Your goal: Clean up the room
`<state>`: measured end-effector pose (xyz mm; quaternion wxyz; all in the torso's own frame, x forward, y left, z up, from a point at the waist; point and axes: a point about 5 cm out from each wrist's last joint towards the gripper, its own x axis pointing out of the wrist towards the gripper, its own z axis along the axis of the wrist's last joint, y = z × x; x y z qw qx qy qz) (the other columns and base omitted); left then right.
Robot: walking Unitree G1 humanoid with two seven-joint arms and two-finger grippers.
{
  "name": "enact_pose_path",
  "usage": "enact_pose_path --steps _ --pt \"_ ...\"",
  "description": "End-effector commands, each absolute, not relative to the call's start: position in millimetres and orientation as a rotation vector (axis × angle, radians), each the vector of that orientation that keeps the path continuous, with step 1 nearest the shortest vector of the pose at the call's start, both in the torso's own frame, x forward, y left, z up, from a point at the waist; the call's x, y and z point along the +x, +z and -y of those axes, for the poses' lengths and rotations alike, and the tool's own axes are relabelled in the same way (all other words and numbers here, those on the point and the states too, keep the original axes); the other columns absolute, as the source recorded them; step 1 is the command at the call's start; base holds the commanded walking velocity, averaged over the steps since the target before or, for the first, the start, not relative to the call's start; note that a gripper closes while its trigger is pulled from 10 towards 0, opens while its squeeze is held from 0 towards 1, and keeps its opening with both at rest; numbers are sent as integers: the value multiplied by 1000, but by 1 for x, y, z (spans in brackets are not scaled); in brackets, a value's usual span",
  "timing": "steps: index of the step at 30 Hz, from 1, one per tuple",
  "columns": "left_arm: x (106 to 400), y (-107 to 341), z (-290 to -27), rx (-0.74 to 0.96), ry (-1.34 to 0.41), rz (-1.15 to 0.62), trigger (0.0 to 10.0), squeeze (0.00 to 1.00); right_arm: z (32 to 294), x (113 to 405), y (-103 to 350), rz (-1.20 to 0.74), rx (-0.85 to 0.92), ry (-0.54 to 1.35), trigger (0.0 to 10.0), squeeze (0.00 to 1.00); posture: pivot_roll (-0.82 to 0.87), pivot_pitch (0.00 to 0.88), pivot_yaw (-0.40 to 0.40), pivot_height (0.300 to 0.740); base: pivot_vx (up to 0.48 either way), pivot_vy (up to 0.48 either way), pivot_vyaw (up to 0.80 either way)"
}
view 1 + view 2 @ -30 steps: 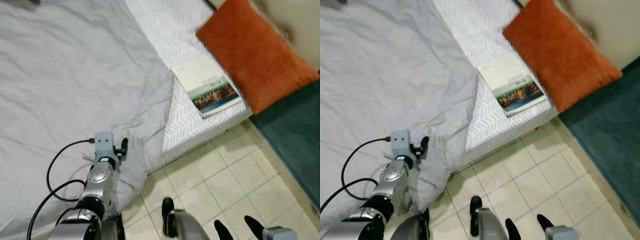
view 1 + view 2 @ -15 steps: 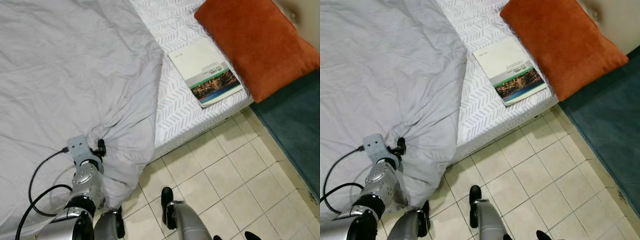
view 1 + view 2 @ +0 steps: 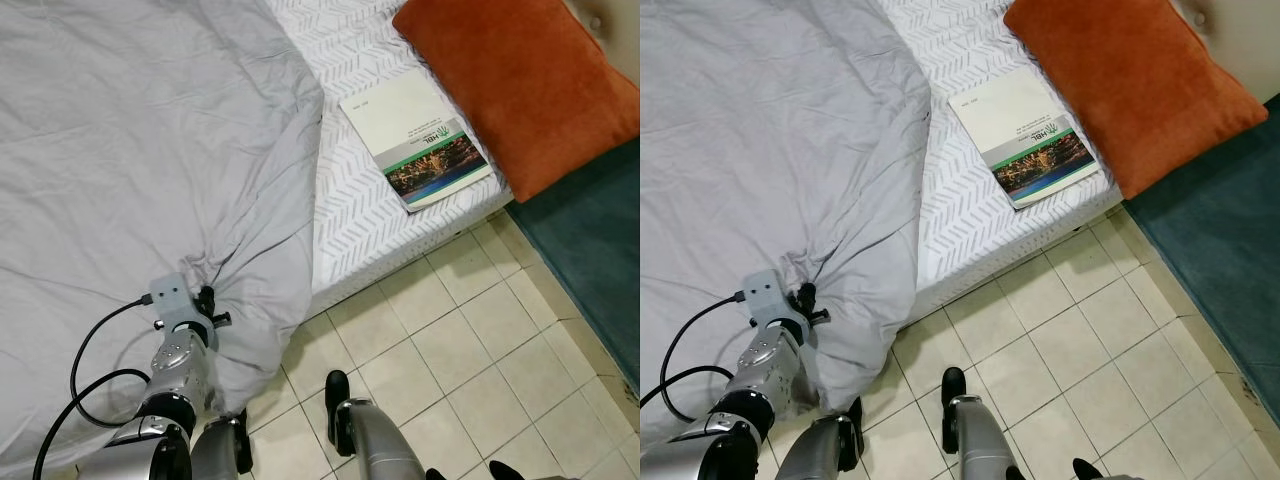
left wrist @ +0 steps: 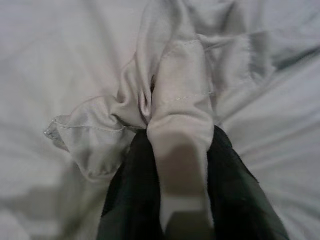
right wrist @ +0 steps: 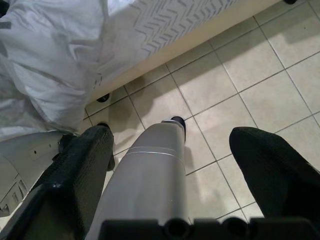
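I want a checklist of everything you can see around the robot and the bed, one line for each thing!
Surface: mattress with a white zigzag cover, partly bare.
Job's things: grey sheet, wrinkled, draped over the bed edge toward the floor.
Clutter: book lying flat on the bare mattress; orange pillow beside it, at the bed's corner.
Grippers: left gripper shut on a bunched fold of the grey sheet; right gripper open, hanging over the tiled floor.
Cables: black cable looping from the left wrist over the sheet.
Surroundings: beige tiles; dark teal wall next to the bed.
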<state>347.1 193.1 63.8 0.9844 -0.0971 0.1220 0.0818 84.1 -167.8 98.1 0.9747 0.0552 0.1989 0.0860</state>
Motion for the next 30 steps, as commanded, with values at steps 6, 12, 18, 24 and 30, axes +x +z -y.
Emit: enact_pose_path --steps 6,12,18,24,30 --pt "325 31 -186 -102 61 -377 0 0 170 77 90 -460 114 150 10000 0 -308 649 -110 740 0 0 0" --pt "324 32 -173 -10 -63 -349 0 0 168 86 84 -452 120 152 10000 0 -286 627 -98 740 0 0 0" --pt "328 35 -142 47 -208 -337 10000 0 168 100 78 -420 120 153 10000 0 -261 534 -67 740 0 0 0" --pt "332 40 -122 87 -289 -331 10000 0 173 114 70 -393 119 130 10000 0 -267 436 -33 740 0 -360 0" --pt "326 35 -93 128 -420 -358 10000 0 178 136 69 -340 96 113 10000 0 -286 367 -10 740 0 -472 0"
